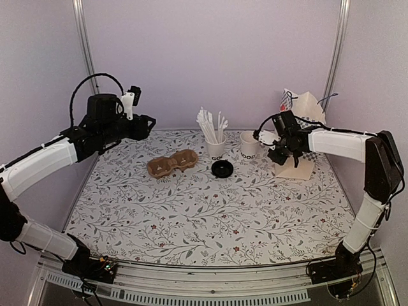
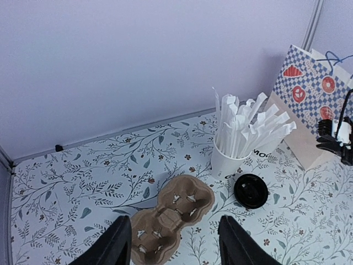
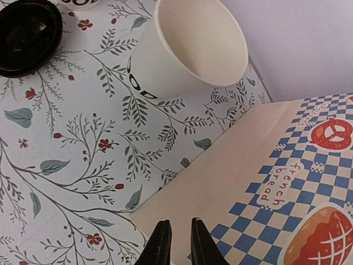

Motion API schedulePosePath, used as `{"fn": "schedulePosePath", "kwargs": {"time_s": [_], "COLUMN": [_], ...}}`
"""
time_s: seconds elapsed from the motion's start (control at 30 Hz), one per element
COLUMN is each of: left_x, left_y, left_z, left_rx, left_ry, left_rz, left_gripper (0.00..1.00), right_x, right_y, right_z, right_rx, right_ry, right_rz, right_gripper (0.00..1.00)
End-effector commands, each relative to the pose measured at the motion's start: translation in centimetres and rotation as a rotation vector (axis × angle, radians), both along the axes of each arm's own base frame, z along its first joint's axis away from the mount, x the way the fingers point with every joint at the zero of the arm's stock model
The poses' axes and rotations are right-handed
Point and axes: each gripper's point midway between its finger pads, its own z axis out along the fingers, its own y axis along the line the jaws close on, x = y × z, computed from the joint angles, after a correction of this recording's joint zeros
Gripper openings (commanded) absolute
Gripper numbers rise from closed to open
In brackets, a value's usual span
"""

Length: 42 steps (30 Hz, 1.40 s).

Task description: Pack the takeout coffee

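Observation:
The takeout coffee cup [image 1: 250, 145] stands open at the back of the table, white with dark lettering; it also shows in the right wrist view [image 3: 190, 49]. Its black lid [image 1: 222, 168] lies apart on the table, to the cup's front left [image 3: 27, 36] [image 2: 251, 191]. My right gripper [image 1: 280, 153] [image 3: 175, 243] is just right of the cup, over the lower part of the paper bag [image 3: 265, 182], its jaws almost together with nothing seen between them. My left gripper [image 1: 145, 125] [image 2: 174, 248] is open and empty, high above the brown cup carrier [image 2: 171, 218].
A white cup full of white straws [image 1: 215, 148] stands left of the coffee cup. The brown pulp carrier [image 1: 172, 164] lies left of the lid. The checked paper bag [image 1: 305, 108] stands at the back right by the wall. Walls close the back and sides.

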Motion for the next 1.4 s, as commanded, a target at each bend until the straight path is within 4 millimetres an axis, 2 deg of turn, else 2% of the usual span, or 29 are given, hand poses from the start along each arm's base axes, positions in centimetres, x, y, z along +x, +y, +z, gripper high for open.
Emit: {"fn": "schedulePosePath", "kwargs": {"time_s": [0.0,0.07,0.1,0.2,0.33,0.47,0.57,0.9,1.13,1.37], "left_x": [-0.4,-0.4,-0.4,-0.4,-0.3,-0.2,-0.2,-0.2,-0.2,0.1], "left_y": [0.2,0.2,0.3,0.4,0.5,0.7,0.7,0.7,0.6,1.1], "left_z": [2.1,2.1,2.1,1.9,1.8,1.8,1.7,1.8,1.5,1.2], "left_rx": [-0.046,-0.044,-0.040,-0.029,-0.020,-0.021,-0.019,-0.024,-0.017,-0.005], "left_ry": [-0.044,-0.045,-0.046,-0.048,-0.045,-0.042,-0.038,-0.034,-0.027,-0.021], "left_rz": [-0.010,-0.007,-0.007,-0.002,0.005,0.018,0.020,0.014,0.007,0.034], "left_gripper": [0.56,0.56,0.57,0.59,0.61,0.70,0.73,0.73,0.72,0.72], "right_x": [-0.4,0.0,0.2,1.3,2.6,3.5,4.3,6.6,7.9,7.2], "right_y": [3.0,4.6,5.2,6.5,7.8,8.7,9.1,8.9,8.9,8.5], "right_z": [2.3,3.6,3.5,4.5,3.9,2.8,1.9,-1.4,-2.1,-3.0], "right_rx": [0.098,0.133,0.137,0.162,0.171,0.157,0.140,0.044,0.031,0.004], "right_ry": [0.028,0.027,0.038,0.030,0.054,0.084,0.101,0.099,0.090,0.129], "right_rz": [0.068,0.120,0.146,0.172,0.202,0.223,0.238,0.223,0.227,0.241], "right_gripper": [0.18,0.27,0.31,0.37,0.41,0.42,0.43,0.43,0.41,0.22]}}
